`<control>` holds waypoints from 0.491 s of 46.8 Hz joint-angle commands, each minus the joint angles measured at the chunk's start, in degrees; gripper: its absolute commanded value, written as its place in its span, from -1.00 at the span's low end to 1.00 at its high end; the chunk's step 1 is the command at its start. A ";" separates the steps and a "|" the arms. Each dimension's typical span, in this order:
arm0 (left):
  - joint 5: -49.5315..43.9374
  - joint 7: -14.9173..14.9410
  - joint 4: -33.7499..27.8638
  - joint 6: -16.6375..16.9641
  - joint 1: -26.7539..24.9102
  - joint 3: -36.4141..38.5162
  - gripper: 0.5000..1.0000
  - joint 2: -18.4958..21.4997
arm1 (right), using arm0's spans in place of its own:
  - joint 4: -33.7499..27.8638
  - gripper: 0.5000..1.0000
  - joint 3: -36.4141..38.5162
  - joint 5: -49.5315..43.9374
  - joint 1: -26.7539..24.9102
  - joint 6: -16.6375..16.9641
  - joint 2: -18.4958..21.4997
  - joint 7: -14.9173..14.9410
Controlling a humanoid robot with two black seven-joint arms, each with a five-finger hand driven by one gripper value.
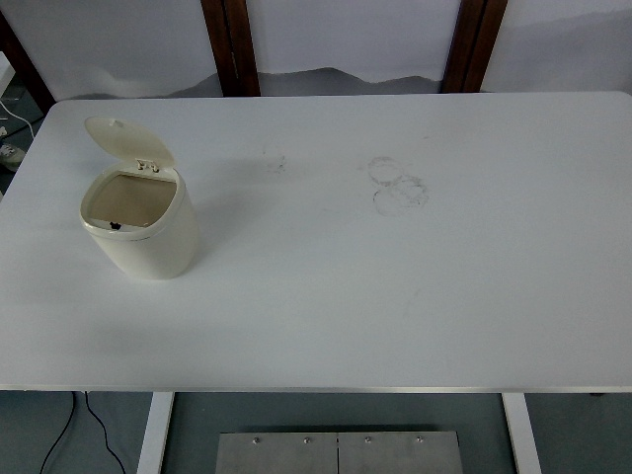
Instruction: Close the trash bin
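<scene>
Head view: neither robot hand showed, so their state could not be told.
Bin (140, 232): cream, smooth, rounded; oval lid (127, 141) hinged upright.
Table (395, 296): white, faint ring smudges (395, 185).

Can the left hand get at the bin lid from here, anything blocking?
Probably yes. No hand is in view yet, but the trash bin stands alone on the table's left side, its lid tipped up and back at the far rim. Nothing lies around it, so the way in from the left edge looks free.
</scene>
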 commanded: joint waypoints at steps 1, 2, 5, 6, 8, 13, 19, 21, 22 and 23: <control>0.00 0.00 0.00 0.00 0.00 0.00 1.00 -0.01 | 0.00 0.98 0.00 0.05 0.00 -0.03 0.00 0.00; 0.09 0.00 0.00 -0.09 0.00 0.00 1.00 -0.01 | 0.00 0.98 0.00 0.05 0.00 -0.03 0.00 0.00; 0.09 0.00 0.00 -0.09 0.00 0.00 1.00 -0.01 | 0.00 0.98 0.00 0.05 0.00 -0.03 0.00 0.00; 0.00 0.00 0.00 -0.09 0.00 0.00 1.00 -0.09 | 0.00 0.98 0.00 0.05 0.00 -0.03 0.00 0.00; 0.00 0.00 0.00 -0.09 0.00 0.00 1.00 -0.36 | 0.00 0.98 0.00 -0.04 0.00 -0.03 0.00 0.00; -0.09 0.09 0.00 0.00 0.00 0.00 1.00 -0.53 | 0.00 0.98 0.00 -0.04 0.00 0.06 0.00 0.00; 0.00 0.44 -0.35 0.88 -0.61 -0.26 1.00 -0.45 | 0.00 0.98 0.00 -0.04 0.00 0.06 0.00 0.00; 0.09 0.62 -0.53 1.49 -0.88 -0.26 1.00 -0.10 | 0.00 0.98 0.00 0.05 0.00 0.06 0.00 0.00; 0.09 0.79 -0.61 1.93 -1.05 -0.26 1.00 -0.09 | 0.00 0.98 0.00 -0.04 0.00 0.06 0.00 0.00; 0.09 0.79 -0.70 2.45 -1.14 -0.26 1.00 -0.01 | 0.00 0.98 0.00 0.05 0.00 -0.03 0.00 0.00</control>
